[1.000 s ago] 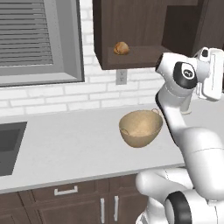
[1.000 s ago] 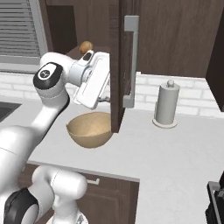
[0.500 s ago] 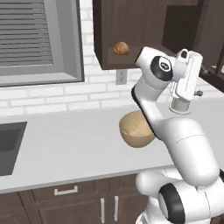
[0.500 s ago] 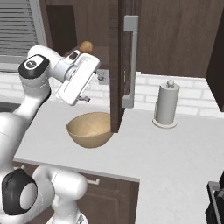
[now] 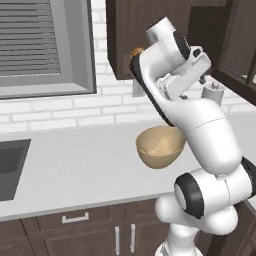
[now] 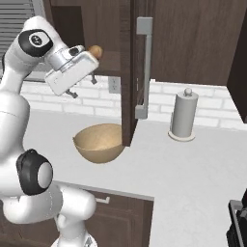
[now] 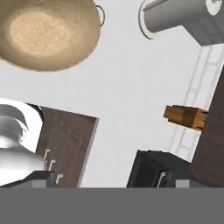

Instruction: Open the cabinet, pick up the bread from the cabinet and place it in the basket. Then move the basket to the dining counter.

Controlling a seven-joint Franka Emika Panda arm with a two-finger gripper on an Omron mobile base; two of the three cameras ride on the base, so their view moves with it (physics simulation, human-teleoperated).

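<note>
Jaws cannot be judged from these views; the gripper [image 6: 82, 87] hangs raised above the white worktop [image 6: 193, 169], holding nothing visible. Bread [image 6: 95, 50] sits inside the open cabinet [image 6: 129, 72], just beyond the hand. Below it, the basket [image 6: 99, 143] rests empty on the worktop, near a paper towel roll [image 6: 185, 115].
</note>
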